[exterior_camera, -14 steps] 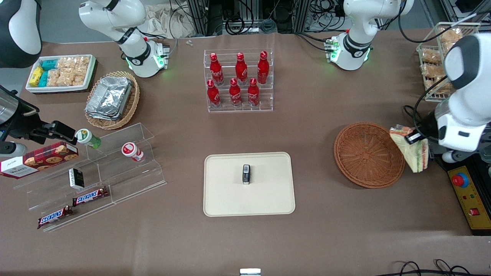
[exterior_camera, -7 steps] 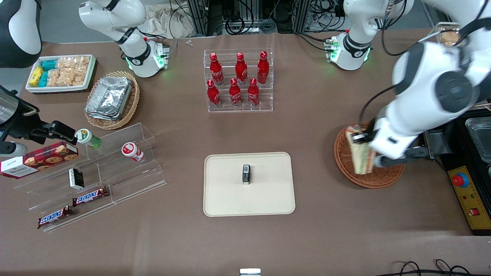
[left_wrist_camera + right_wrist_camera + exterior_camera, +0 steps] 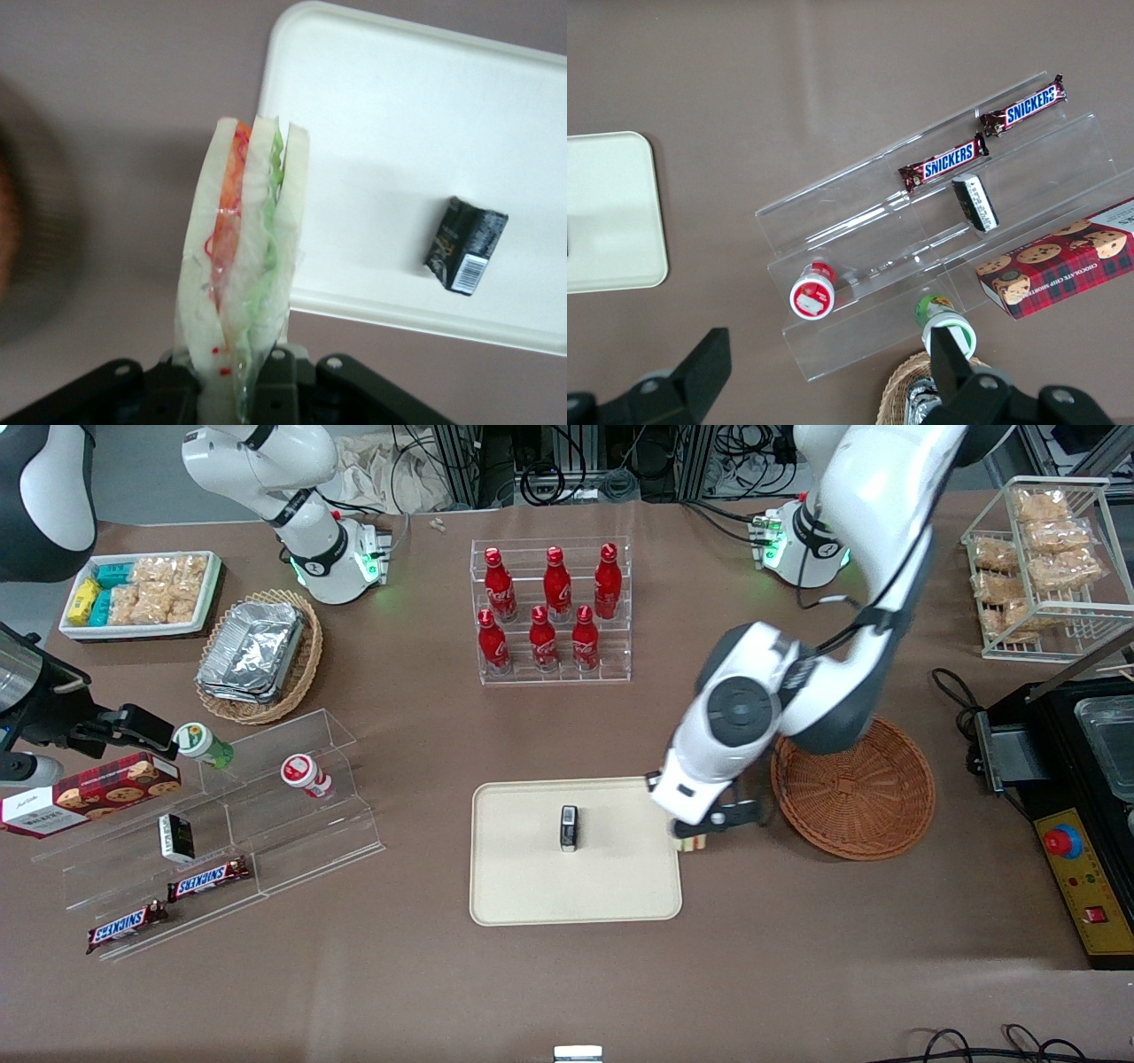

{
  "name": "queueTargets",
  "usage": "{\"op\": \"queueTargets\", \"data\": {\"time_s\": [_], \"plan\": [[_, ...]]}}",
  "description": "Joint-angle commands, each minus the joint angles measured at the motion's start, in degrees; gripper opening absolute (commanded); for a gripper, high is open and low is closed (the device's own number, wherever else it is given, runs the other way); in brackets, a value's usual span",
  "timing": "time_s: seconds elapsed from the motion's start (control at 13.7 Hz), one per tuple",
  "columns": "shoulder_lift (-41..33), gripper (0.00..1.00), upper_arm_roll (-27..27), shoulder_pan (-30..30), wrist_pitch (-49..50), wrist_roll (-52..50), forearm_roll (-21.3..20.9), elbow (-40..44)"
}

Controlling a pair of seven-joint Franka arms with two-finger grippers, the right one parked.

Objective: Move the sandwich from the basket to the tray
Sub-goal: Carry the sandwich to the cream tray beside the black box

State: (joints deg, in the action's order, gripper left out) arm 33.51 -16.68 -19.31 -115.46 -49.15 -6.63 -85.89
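The sandwich (image 3: 244, 257), a clear-wrapped wedge with orange and green filling, hangs upright with my gripper (image 3: 235, 381) shut on its upper end. In the front view only a bit of the sandwich (image 3: 691, 842) shows under the gripper (image 3: 700, 831), which hovers over the cream tray's (image 3: 532, 886) edge nearest the basket. The round reddish-brown wicker basket (image 3: 855, 788) lies beside the tray, toward the working arm's end, with nothing in it. In the wrist view the sandwich hangs above the tray's (image 3: 399, 133) rim.
A small black carton (image 3: 569, 828) stands on the tray's middle. A rack of red cola bottles (image 3: 554, 611) is farther from the front camera. An acrylic shelf (image 3: 266, 815) with snacks lies toward the parked arm's end. A wire rack (image 3: 1041, 558) and a black box (image 3: 1076, 868) flank the basket.
The gripper has carried the sandwich from the basket's outer side, across the basket, to the tray's edge. The basket is now partly hidden by the arm.
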Motion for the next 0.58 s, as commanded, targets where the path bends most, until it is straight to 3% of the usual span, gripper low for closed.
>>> {"op": "queueTargets", "data": {"time_s": [0.0,0.15,0.36,0.51], "plan": [[4.8,0.0,0.4,-1.5,-4.0,-2.2,-2.1,3.0],[6.3,0.0,0.7,-1.4,-7.8,-1.7,-2.1,2.3],[8.4,0.0,0.6,-1.1,-10.0,-1.6,-8.0,2.4],[9.6,0.0,0.6,-1.1,-10.2,-1.5,-8.5,2.6]]}}
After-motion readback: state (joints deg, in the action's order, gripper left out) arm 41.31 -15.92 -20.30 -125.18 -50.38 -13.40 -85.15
